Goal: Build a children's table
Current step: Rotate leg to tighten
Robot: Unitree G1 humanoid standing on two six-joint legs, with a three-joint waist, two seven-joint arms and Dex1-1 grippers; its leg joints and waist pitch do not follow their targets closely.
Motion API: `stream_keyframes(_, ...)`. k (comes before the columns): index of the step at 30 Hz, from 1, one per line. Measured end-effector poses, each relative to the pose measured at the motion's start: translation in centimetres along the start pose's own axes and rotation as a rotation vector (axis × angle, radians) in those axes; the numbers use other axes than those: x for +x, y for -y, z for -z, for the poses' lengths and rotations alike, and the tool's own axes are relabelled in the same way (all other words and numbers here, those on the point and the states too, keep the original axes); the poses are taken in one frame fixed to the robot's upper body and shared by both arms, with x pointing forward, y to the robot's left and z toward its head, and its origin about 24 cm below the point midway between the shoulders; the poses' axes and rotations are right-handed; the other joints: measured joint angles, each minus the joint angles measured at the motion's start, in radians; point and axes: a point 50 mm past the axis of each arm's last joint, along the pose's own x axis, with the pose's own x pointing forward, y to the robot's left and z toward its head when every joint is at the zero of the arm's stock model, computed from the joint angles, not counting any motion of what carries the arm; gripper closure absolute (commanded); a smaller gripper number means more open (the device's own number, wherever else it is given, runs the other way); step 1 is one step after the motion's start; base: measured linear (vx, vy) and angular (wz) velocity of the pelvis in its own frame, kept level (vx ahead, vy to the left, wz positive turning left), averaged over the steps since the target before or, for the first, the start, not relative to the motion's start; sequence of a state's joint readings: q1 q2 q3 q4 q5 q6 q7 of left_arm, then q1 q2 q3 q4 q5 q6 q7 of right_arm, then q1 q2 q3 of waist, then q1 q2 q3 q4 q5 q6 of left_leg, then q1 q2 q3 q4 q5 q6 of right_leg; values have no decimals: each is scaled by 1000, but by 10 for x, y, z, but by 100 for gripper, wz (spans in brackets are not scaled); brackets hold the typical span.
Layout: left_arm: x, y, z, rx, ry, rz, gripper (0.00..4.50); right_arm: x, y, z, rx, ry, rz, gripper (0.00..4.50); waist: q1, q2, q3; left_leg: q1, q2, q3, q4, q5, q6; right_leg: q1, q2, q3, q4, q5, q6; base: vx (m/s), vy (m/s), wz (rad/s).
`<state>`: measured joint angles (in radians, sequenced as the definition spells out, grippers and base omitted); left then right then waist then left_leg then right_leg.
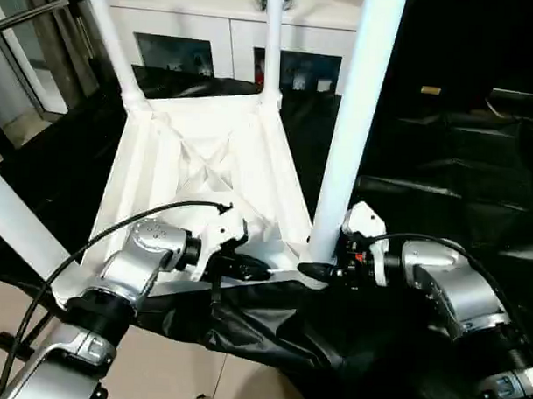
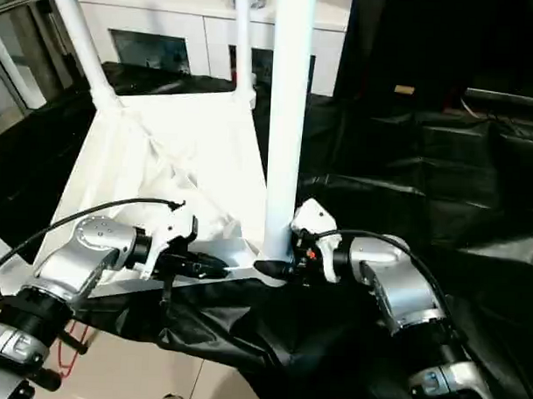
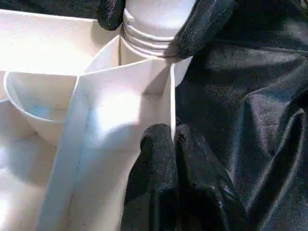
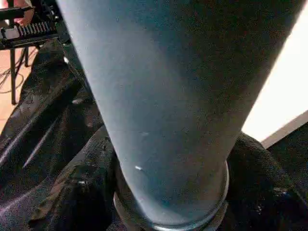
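One tabletop (image 1: 198,162), four legs (image 1: 357,106)

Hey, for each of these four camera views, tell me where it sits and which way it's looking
Left eye view: on the head, looking forward and down at the upturned tabletop; both silver forearms show.
Right eye view: beside it, same scene.
Left wrist view: along the left gripper, shut on the tabletop's rim.
Right wrist view: close against the near-right leg; right gripper around its base.
Shared: both wrist views show that leg's base.
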<state>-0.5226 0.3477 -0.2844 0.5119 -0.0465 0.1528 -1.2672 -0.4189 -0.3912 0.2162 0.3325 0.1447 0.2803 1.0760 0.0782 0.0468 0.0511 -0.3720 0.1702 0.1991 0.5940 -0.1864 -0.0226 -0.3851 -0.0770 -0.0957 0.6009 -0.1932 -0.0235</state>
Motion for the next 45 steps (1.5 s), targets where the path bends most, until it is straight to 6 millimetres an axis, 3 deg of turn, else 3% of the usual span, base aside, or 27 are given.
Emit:
stream_keyframes(4,5,-5,2,-30,24,-82,450,7,5,2,32,22,120,183,-11,0,0,4,0,0,1,0,0,3,0,0,0,0,0,0,0,0)
stream_keyframes(12,38,-25,-16,-94,49,-349,450,34,33,-5,210,81,584,184,-40,2,-2,6,0,0,3,0,0,5,0,1,0,-2,4,0,0,0)
stream_keyframes(17,52,-27,-24,-113,57,-421,450,42,40,-10,255,84,737,184,-41,3,-3,6,0,0,3,0,0,6,0,1,0,-2,4,0,0,0)
stream_keyframes(18,52,-27,-24,-112,57,-423,450,44,40,-11,258,92,744,128,-42,4,-3,6,0,0,3,0,0,6,0,1,0,-2,4,0,0,0)
stream_keyframes(19,52,-27,-24,-111,56,-422,450,44,40,-11,257,96,746,114,-42,4,-3,6,0,0,3,0,0,5,0,1,0,-1,2,0,0,0)
stream_keyframes(24,50,-26,-24,-98,55,-411,450,46,38,-13,250,111,715,70,-45,3,-3,5,0,0,2,0,0,4,0,1,0,1,-1,0,0,0)
stream_keyframes(29,41,-24,-21,-70,51,-366,450,41,35,-13,198,106,595,56,-48,3,-2,3,0,0,-1,0,0,2,0,0,-1,0,0,0,0,0)
stream_keyframes(33,37,-20,-19,-48,55,-318,450,35,34,-11,149,84,523,56,-43,4,-3,3,0,0,-4,0,0,1,0,0,-1,-1,1,0,0,0)
stream_keyframes(39,18,-10,-9,-12,40,-147,450,8,17,-2,27,21,204,56,-19,3,-1,0,1,0,-3,-1,0,0,0,-1,-1,-3,1,0,0,0)
stream_keyframes(44,7,-3,-5,-1,15,-53,450,2,7,-1,-3,7,53,56,-14,2,-1,0,1,1,-2,-1,0,0,0,0,-1,-3,1,0,0,0)
stream_keyframes(45,6,-1,-3,-5,13,-33,450,0,4,0,-7,5,24,74,-13,2,-1,0,1,1,-2,-1,0,0,0,0,-1,-3,1,0,0,0)
